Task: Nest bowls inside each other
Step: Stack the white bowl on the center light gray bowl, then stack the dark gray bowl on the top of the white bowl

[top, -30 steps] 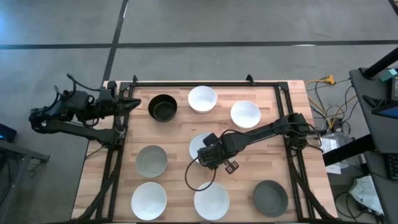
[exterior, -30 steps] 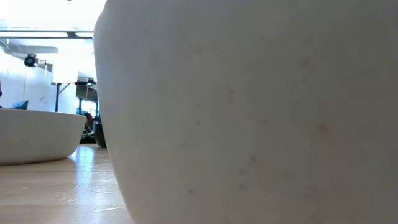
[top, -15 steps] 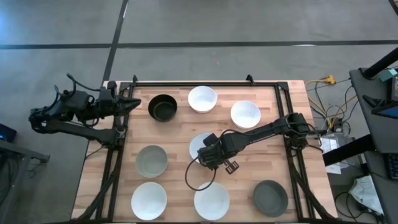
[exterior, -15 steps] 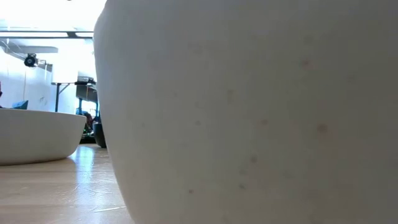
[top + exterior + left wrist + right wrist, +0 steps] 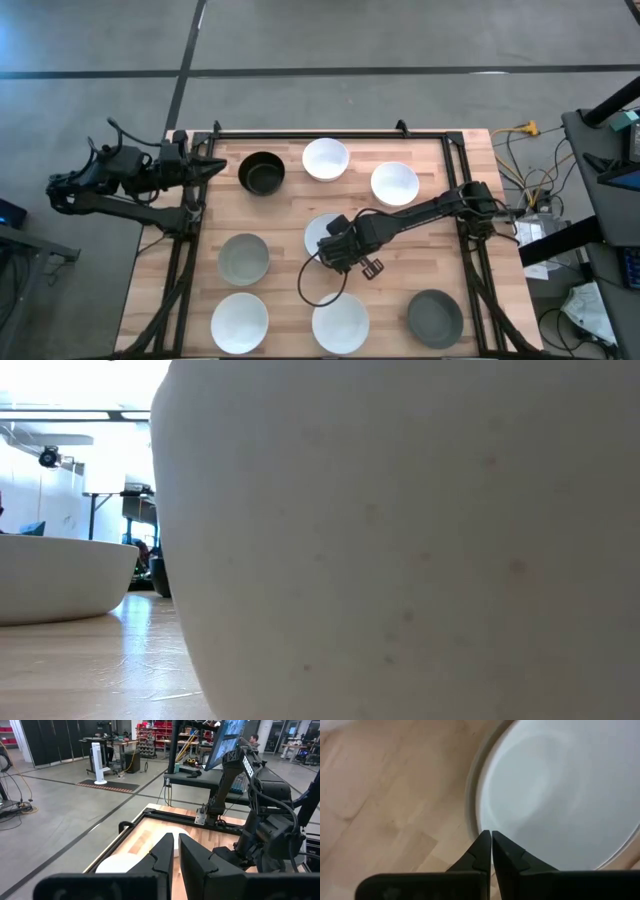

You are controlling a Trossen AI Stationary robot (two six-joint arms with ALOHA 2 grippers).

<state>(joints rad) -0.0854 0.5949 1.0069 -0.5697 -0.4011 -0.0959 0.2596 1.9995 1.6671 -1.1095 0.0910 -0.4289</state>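
Note:
Eight bowls stand apart on the wooden table [image 5: 290, 210]. They are black [image 5: 261, 172], white [image 5: 325, 158], white [image 5: 394, 183], pale grey-green [image 5: 243, 258], white [image 5: 239, 320], white [image 5: 340, 322], dark grey [image 5: 434, 318] and a central white bowl [image 5: 318, 224]. My right gripper [image 5: 335, 250] points down, shut, at the central bowl [image 5: 560, 795], fingertips [image 5: 491, 836] over its near-right rim. My left gripper [image 5: 218, 165] hovers shut and level past the table's left edge, beside the black bowl. In the low view one white bowl's wall [image 5: 400, 540] fills the picture, and another [image 5: 60, 575] sits to its left. My right gripper comes from above with shut fingers at the central white bowl's rim [image 5: 476, 822], on its near-right side. I cannot tell whether the fingertips touch the rim or stand just over it. The bowl sits flat on the table.
A black metal frame [image 5: 330, 133] borders the table. A black cable loop [image 5: 320, 290] hangs from my right arm over the boards between the central bowl and the near white bowl. Bare wood lies at the table's right middle [image 5: 430, 250].

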